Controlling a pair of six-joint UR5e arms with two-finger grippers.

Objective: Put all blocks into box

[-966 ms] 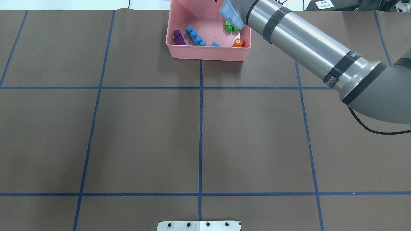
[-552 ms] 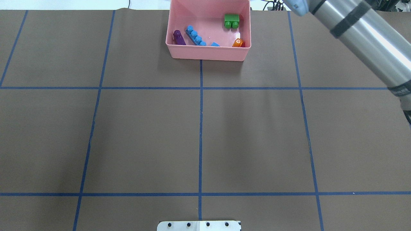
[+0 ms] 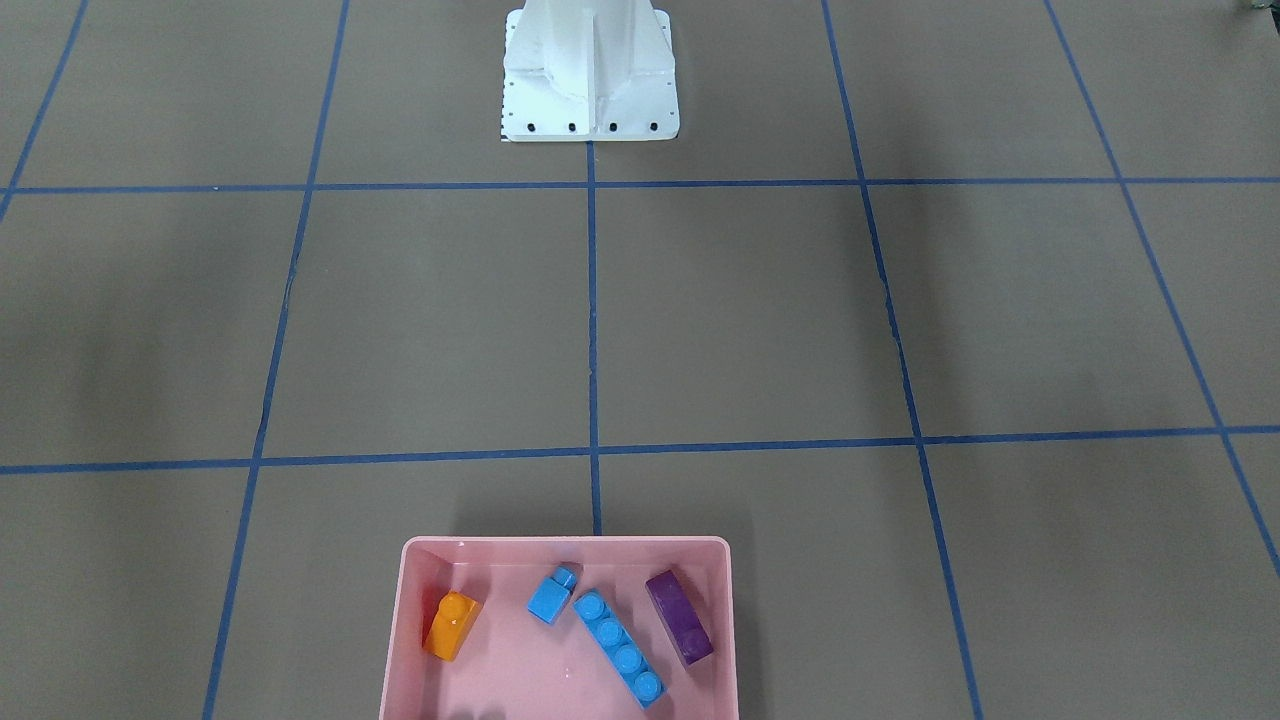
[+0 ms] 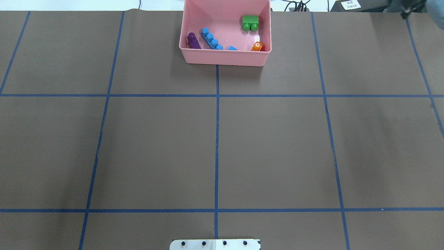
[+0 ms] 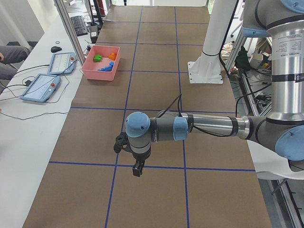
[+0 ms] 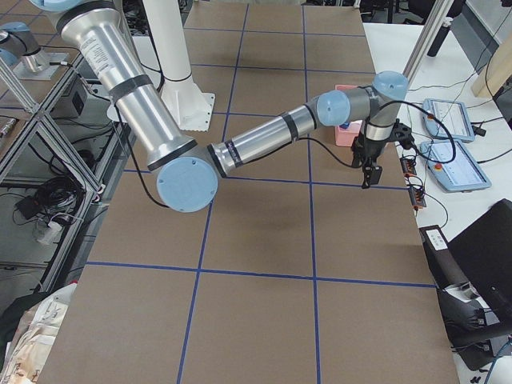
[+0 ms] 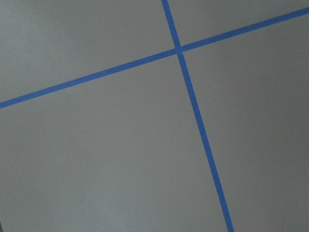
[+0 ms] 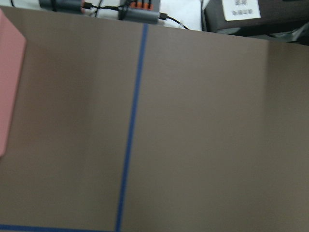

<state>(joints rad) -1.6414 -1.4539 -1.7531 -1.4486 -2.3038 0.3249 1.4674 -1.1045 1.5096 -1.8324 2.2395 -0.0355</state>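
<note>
The pink box (image 4: 225, 58) stands at the far middle of the table. In it lie a purple block (image 4: 193, 41), a long blue block (image 4: 211, 39), a small blue block (image 4: 232, 48), an orange block (image 4: 257, 46) and a green block (image 4: 250, 23). The front-facing view shows the box (image 3: 565, 545) with all but the green one. My right gripper (image 6: 368, 170) hangs over the table beside the box (image 6: 344, 132), holding nothing that I can see. My left gripper (image 5: 137, 168) hovers over bare table far from the box (image 5: 97, 73). I cannot tell whether either is open or shut.
The white robot base (image 3: 590, 80) stands at the near middle edge (image 4: 215, 244). Two tablets (image 5: 40, 88) and cables lie on the side bench beyond the box. Blue tape lines cross the brown table cover.
My right arm has pulled back from over the box to the right, almost out of the overhead view. The green block it covered now lies in plain sight in the box.
</note>
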